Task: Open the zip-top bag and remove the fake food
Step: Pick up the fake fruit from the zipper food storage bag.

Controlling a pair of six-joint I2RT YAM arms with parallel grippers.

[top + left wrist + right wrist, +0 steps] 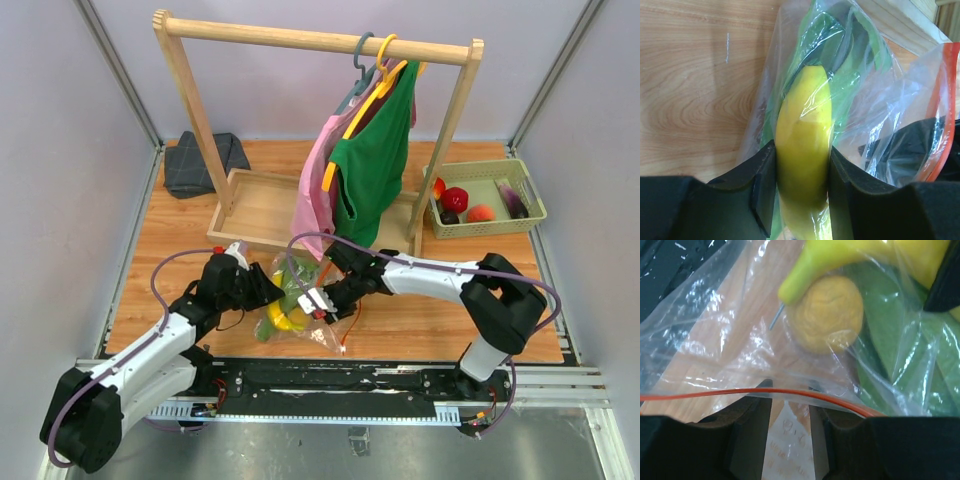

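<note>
The zip-top bag point(330, 328) lies crumpled on the wooden table between my two arms, with fake food inside. My left gripper point(268, 295) is shut on the yellow banana point(805, 115) through the clear plastic, a jaw against each side. Green leafy pieces point(825, 40) lie beyond it in the bag. My right gripper point(791, 390) stands at the bag's mouth. Its jaws are partly apart, with only thin film point(790, 440) in the gap and the orange-red zip strip point(700, 394) running across their tips. A small yellow fruit point(827, 315) and a green leaf point(910, 355) lie just beyond.
A wooden clothes rack point(310, 40) with pink and green garments point(375, 160) stands on a tray point(255, 205) behind the bag. A green basket point(530, 225) at the right holds red, peach and purple fake food. A dark folded cloth point(200, 160) lies at the back left.
</note>
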